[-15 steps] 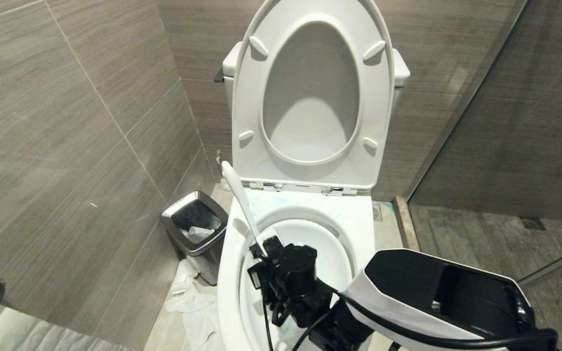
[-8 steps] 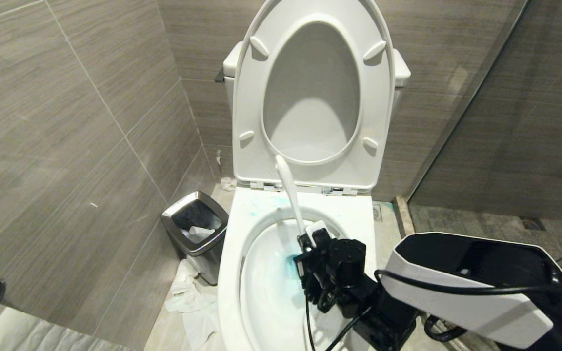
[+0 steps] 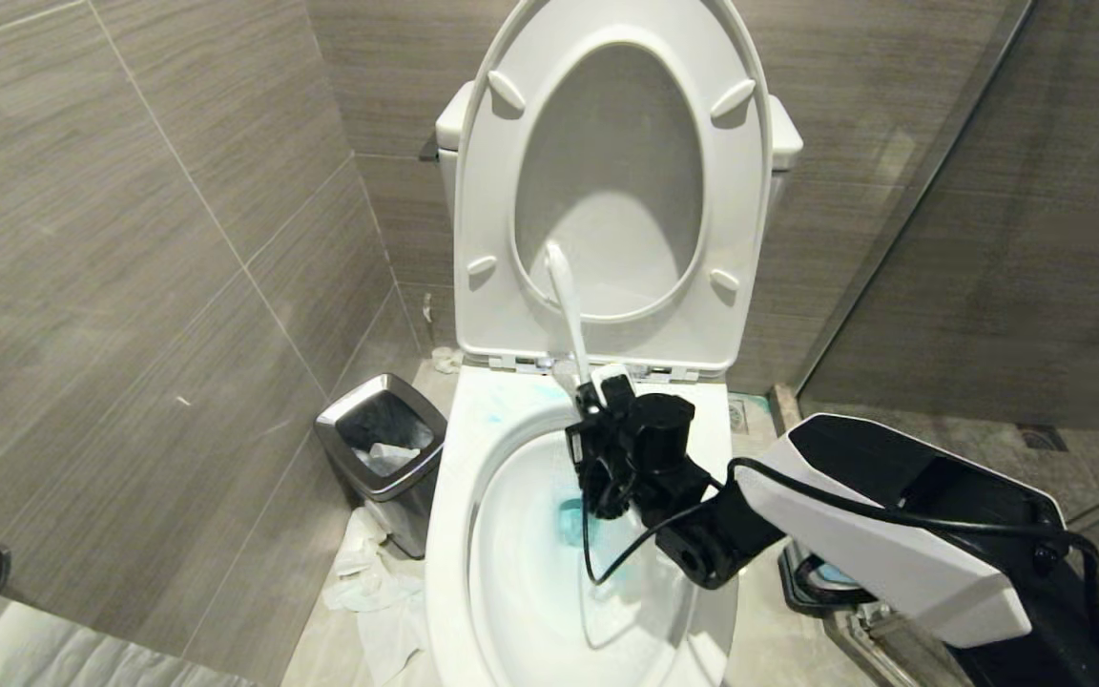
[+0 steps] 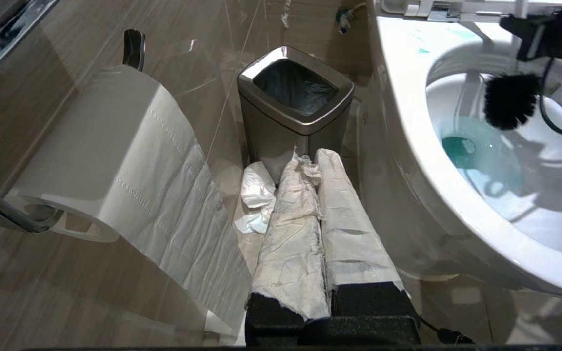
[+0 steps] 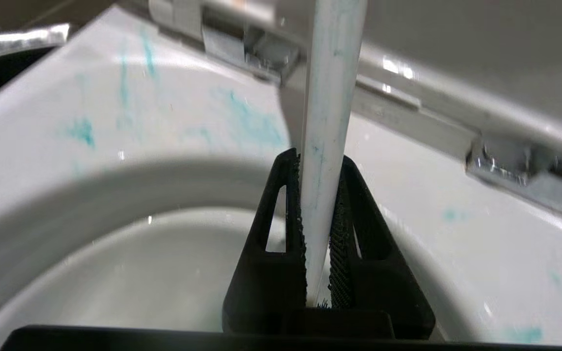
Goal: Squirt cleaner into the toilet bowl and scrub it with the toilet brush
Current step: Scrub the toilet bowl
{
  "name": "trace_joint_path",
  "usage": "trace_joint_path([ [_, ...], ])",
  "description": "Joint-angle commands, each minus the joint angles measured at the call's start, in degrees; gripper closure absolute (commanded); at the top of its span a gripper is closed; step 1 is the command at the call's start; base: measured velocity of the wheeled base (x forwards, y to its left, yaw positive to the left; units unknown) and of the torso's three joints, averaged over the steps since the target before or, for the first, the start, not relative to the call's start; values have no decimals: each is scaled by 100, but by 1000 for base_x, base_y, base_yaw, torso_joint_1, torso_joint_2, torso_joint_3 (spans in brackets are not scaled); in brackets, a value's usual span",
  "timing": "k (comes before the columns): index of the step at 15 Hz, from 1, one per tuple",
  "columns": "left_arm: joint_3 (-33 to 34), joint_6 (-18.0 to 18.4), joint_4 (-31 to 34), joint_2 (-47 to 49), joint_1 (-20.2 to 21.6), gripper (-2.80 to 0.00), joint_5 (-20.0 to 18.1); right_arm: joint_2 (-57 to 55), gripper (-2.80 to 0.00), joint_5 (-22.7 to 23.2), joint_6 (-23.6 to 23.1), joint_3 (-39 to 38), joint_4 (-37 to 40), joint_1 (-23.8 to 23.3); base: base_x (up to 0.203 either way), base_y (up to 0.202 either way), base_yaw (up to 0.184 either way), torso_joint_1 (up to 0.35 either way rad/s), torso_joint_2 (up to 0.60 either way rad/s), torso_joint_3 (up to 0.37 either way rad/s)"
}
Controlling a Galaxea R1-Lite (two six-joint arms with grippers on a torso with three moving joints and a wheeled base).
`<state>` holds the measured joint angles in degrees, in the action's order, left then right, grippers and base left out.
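The right claw point(image 5: 317, 229) was clamped on the brush point(image 3: 564, 305) handle, up by the back of the bowl point(image 3: 459, 496). The black bristles hung inside, probably just above the blue cleaner point(image 4: 461, 148). A hard swing could splash cleaner out or bump the seat point(image 3: 487, 191). The left claw point(image 4: 317, 229) was squeezed closed beside the toilet, holding nothing.

No text, label or number is readable — anywhere.
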<state>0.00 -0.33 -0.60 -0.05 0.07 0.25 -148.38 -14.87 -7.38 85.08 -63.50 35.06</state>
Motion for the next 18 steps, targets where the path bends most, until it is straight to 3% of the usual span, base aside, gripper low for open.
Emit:
trace_joint_path([
  [1,44,-2,-2,5,1,0,10,-382,0,0,-30,840,351,58,0,0,0,0,0,0],
  [5,44,-2,-2,5,1,0,2,-848,0,27,-69,1977,1210,475,0,0,0,0,0,0],
  [9,44,-2,-2,5,1,0,2,-765,0,20,-54,1953,1263,840,0,0,0,0,0,0],
  [14,44,7,-2,5,1,0,2,-21,0,10,242,697,1177,1200,0,0,0,0,0,0],
  [18,44,7,-2,5,1,0,2,594,0,6,321,-1195,346,1276,0,0,0,0,0,0],
])
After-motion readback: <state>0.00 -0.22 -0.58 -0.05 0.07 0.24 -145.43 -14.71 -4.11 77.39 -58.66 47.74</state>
